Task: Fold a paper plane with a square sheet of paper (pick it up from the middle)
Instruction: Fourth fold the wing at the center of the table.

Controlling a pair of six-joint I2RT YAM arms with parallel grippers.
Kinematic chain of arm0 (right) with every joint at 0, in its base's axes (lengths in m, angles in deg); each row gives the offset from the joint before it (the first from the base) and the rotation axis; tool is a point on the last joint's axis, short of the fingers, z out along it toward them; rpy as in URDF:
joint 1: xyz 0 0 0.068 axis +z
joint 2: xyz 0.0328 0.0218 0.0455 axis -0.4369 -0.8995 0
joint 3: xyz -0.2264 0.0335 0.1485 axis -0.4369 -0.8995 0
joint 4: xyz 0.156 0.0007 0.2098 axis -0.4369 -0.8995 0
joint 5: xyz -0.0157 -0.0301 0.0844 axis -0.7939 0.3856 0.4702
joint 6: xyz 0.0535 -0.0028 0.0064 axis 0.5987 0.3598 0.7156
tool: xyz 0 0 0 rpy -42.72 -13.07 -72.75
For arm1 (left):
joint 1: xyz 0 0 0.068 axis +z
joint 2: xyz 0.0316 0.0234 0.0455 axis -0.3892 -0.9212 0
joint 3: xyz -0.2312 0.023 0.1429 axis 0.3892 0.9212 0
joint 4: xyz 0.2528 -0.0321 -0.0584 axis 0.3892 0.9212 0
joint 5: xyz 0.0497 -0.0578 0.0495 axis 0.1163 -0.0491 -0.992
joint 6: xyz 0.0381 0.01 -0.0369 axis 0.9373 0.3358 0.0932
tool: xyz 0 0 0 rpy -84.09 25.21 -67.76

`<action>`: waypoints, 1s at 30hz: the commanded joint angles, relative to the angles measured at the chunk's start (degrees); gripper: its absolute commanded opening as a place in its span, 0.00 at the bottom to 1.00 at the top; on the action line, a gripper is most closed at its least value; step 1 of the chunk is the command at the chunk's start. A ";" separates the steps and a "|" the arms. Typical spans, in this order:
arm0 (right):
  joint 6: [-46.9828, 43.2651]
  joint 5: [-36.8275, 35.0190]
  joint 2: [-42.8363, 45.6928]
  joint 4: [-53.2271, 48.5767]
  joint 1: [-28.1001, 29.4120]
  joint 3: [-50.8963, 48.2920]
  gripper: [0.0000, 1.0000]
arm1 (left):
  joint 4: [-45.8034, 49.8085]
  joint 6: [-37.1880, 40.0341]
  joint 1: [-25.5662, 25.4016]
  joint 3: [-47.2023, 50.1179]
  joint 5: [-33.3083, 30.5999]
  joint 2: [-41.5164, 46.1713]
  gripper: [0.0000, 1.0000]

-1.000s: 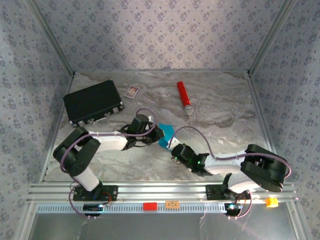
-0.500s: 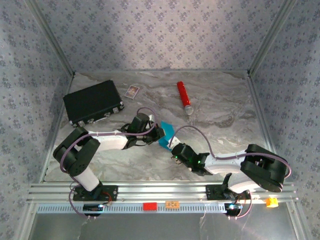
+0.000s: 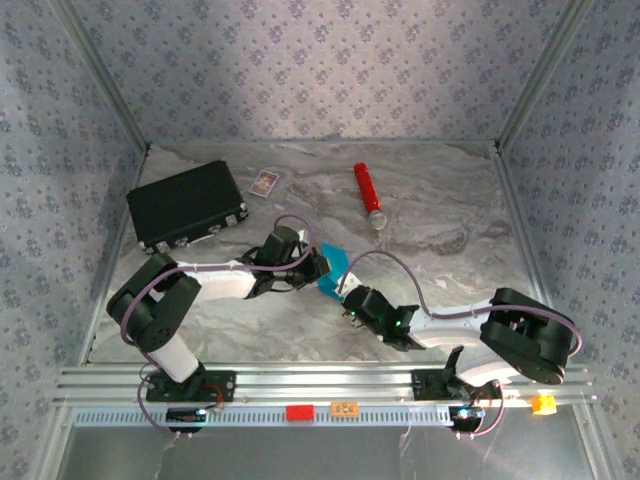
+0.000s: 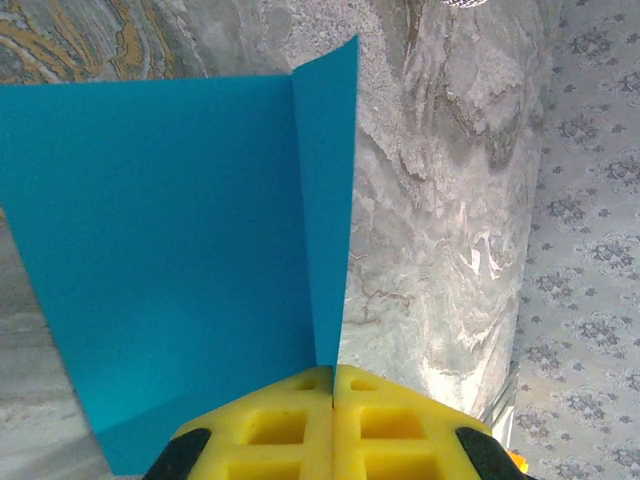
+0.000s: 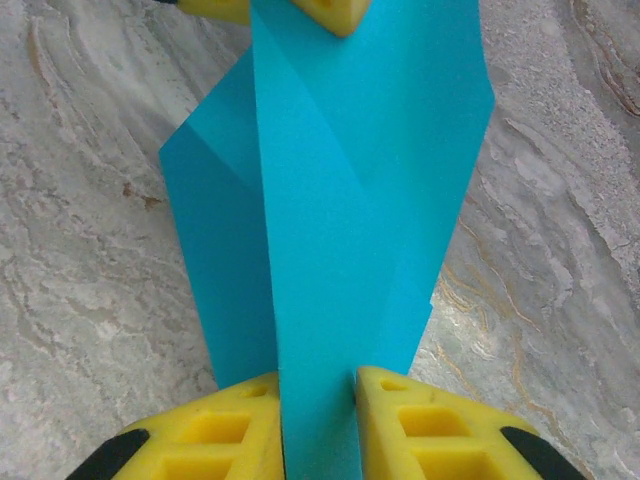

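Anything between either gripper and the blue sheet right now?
Nothing visible. The left gripper is shut on the folded blue sheet, which also runs between the fingers of the right gripper; whether those pinch it is unclear.

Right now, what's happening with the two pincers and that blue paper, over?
Left pincer shut on the blue paper. Right pincer jaws apart, paper between them. Paper creased, not yet a plane. Black case, red cylinder far back, apart.
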 commanded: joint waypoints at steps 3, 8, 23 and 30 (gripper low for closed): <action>-0.46 -1.20 -0.53 0.85 -0.43 0.04 0.26 | 0.92 1.36 -0.38 -1.40 0.91 -0.68 0.04; -0.62 -1.94 0.14 1.09 -0.37 -0.16 0.28 | 1.00 1.32 -0.29 -0.99 0.56 -0.38 0.04; -1.55 -2.55 -0.63 2.32 -0.48 -0.45 0.31 | -0.45 1.05 -0.26 -0.67 0.58 -0.64 0.03; -1.44 -2.69 -0.85 2.06 -0.50 -0.31 0.25 | -0.34 1.25 -0.18 -0.43 0.47 -0.22 0.03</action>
